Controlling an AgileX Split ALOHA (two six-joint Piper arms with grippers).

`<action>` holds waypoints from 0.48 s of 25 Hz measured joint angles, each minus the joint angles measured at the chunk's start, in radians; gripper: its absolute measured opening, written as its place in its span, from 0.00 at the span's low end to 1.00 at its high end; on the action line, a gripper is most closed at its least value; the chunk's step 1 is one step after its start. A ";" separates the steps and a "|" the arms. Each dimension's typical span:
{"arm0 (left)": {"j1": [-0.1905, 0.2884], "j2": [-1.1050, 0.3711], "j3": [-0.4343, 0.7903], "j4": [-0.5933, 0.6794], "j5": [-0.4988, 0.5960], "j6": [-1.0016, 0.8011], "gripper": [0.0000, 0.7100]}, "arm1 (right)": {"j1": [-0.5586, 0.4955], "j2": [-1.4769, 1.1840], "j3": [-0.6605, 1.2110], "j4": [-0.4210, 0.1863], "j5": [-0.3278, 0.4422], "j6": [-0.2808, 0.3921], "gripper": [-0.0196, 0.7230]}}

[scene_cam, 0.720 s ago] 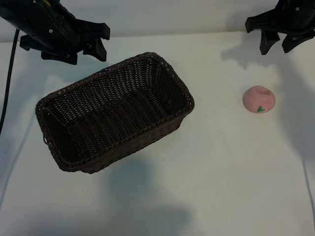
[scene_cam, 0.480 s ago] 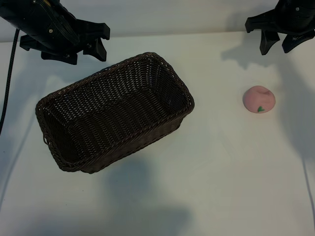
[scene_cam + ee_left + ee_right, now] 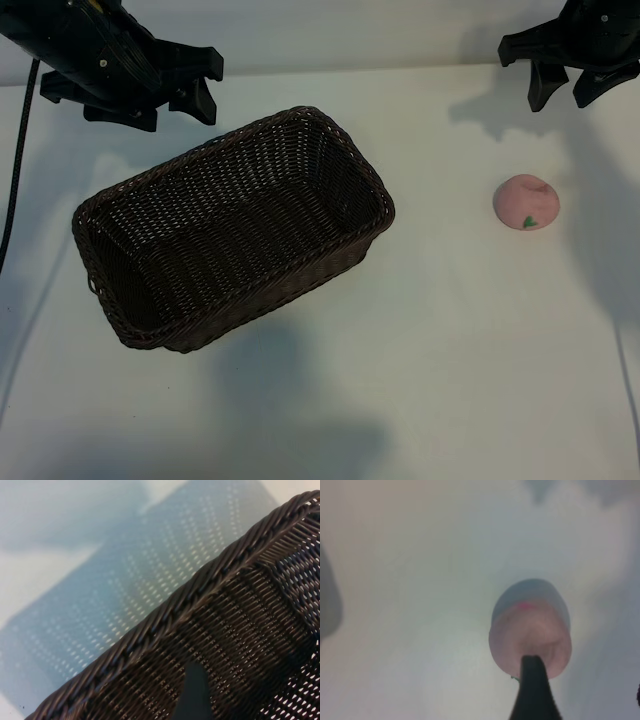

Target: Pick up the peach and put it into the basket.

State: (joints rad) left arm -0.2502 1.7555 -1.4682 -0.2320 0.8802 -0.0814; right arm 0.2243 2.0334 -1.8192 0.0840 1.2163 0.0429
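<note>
No shift since earlier: right tool (image 3: 568,97) wide, empty, above peach (image 3: 526,202).

A plain white surface (image 3: 420,340) fills the exterior view, evenly lit, with soft grey shadows across it. A pale wall (image 3: 350,30) runs along its far edge.
</note>
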 joint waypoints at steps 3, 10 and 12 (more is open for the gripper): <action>0.000 0.000 0.000 0.000 -0.001 0.000 0.81 | 0.000 0.000 0.000 0.000 0.000 0.000 0.67; 0.000 0.000 0.000 0.001 -0.014 0.000 0.81 | 0.000 0.000 0.000 0.000 0.000 0.000 0.67; 0.000 0.000 0.000 0.016 0.011 -0.008 0.81 | 0.000 0.000 0.000 0.000 0.000 0.000 0.67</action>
State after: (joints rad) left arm -0.2502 1.7555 -1.4682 -0.2155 0.8913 -0.0895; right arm 0.2243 2.0334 -1.8192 0.0840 1.2163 0.0429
